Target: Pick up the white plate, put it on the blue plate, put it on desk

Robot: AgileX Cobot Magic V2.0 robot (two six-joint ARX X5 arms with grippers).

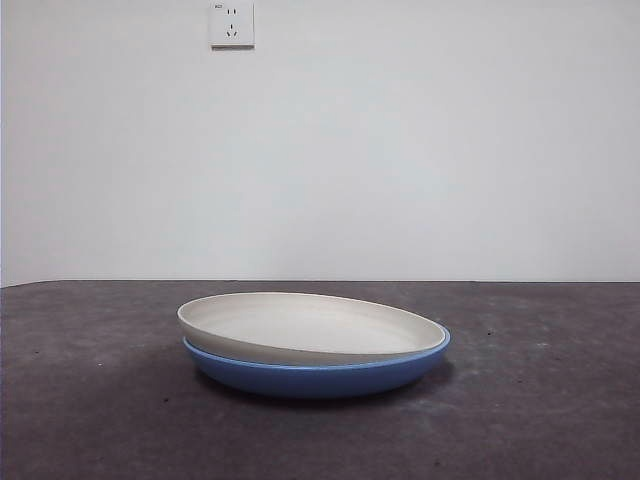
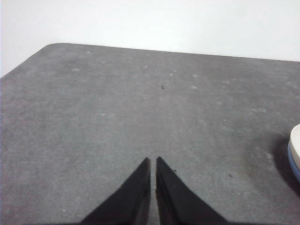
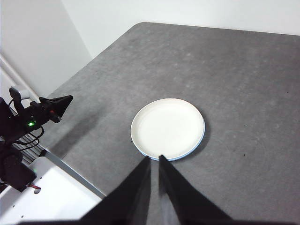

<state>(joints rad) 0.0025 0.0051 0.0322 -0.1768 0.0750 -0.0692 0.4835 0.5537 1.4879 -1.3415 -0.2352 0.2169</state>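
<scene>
1. The white plate [image 1: 310, 325] is sitting inside the blue plate [image 1: 320, 375], slightly off-centre and tilting up at one side, likely because it is not nesting fully

2. Both plates are resting mid-way across the grey surface [image 1: 100, 400], so the stacking step is looking done

3. The right hand [image 3: 154, 159] is hovering high above the stack, jaws nearly touching, gripping nothing

4. The left hand [image 2: 153, 161] is waiting off to the side over bare surface, jaws pressed almost together and empty, with the plates' rims just showing at the view's edge
</scene>
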